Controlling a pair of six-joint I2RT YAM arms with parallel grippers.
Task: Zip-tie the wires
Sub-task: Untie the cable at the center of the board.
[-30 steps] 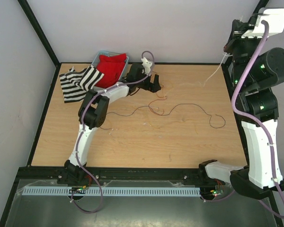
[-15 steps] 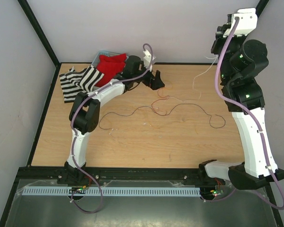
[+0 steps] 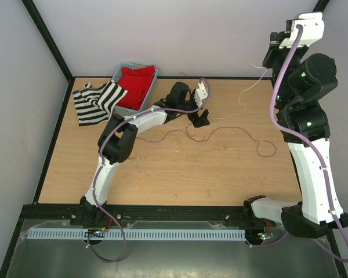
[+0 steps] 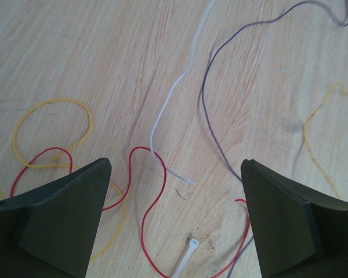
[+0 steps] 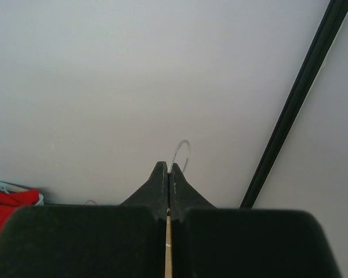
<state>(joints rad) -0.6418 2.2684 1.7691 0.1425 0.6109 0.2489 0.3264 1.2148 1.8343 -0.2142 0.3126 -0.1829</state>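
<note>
Left gripper (image 4: 175,165): jaws spread wide, empty, just above the wires (image 4: 202,92), which sprawl right of the bin (image 3: 120,70). Right gripper (image 5: 168,168): raised far right of the bin, clamped on a pale strip (image 5: 182,141).

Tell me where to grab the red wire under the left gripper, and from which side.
Grip the red wire on the stretch just below its arch, where it runs alone, clear of the yellow wire and the zip tie. It lies flat on the table, so come straight down, with the open left gripper straddling it crosswise.
</note>
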